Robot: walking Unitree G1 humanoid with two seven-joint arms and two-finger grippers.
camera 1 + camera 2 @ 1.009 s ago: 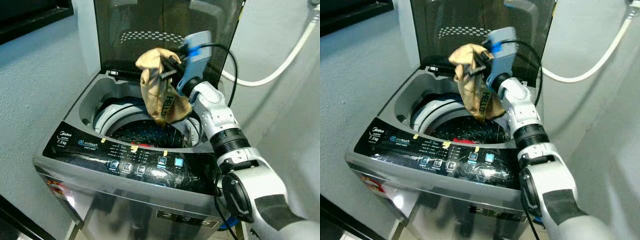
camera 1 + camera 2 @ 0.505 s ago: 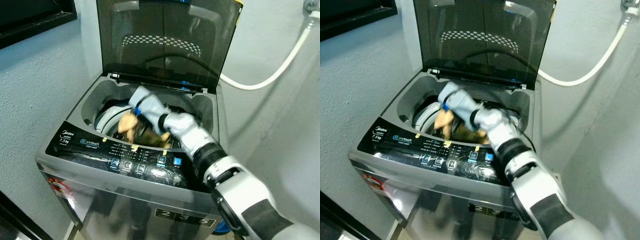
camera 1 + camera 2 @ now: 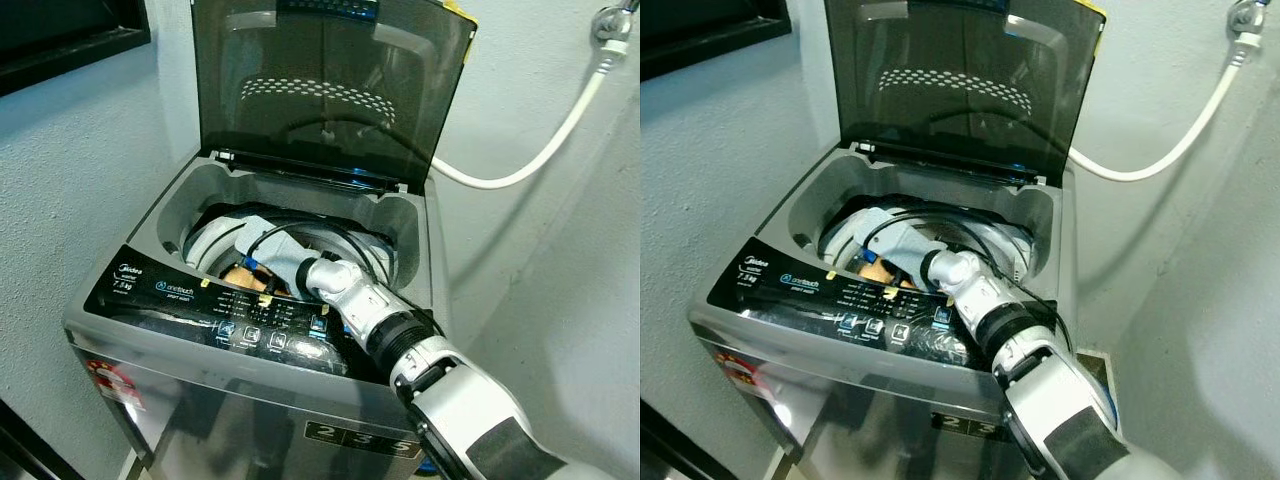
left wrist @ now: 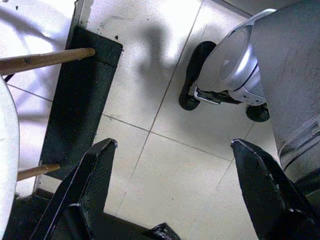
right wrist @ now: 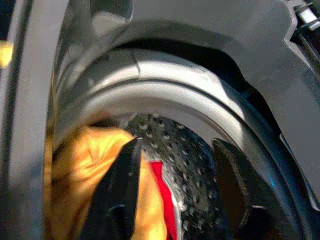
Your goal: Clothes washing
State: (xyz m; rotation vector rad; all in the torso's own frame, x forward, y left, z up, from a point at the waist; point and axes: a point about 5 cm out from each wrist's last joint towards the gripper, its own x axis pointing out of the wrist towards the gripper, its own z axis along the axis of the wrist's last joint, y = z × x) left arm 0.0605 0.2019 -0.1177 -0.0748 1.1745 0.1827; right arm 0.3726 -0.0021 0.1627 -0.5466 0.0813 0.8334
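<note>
Tan cloth is down in the drum now — a second ago I had the garment (image 5: 87, 165) dangling above the washing machine (image 3: 200, 390), and since then my right arm has plunged through the opening, so the wrist sits below the rim. Along the right gripper (image 5: 175, 190) I see the fingers spread apart over the perforated drum (image 5: 192, 160). One finger (image 5: 122, 185) lies against the tan fabric, but nothing is pinched between the two. So I judge the garment released, or as good as released. It is bunched against the drum wall, next to something red (image 5: 162, 200) already lying there.

For the task, that means this piece is loaded. What remains is to pull the arm out, then close the lid and start a cycle.

The smoky lid (image 3: 330, 90) stands propped open behind the tub, and the control panel (image 3: 230, 320) runs across the front edge, close under my forearm. I would lift straight up so as not to brush its buttons. A black cable (image 3: 300, 232) loops off the wrist inside the opening and could snag on the rim. A white hose (image 3: 530, 150) runs along the wall to the right, well clear.

My left gripper (image 4: 172, 195) hangs idle with fingers wide, over tiled floor (image 4: 150, 100).
</note>
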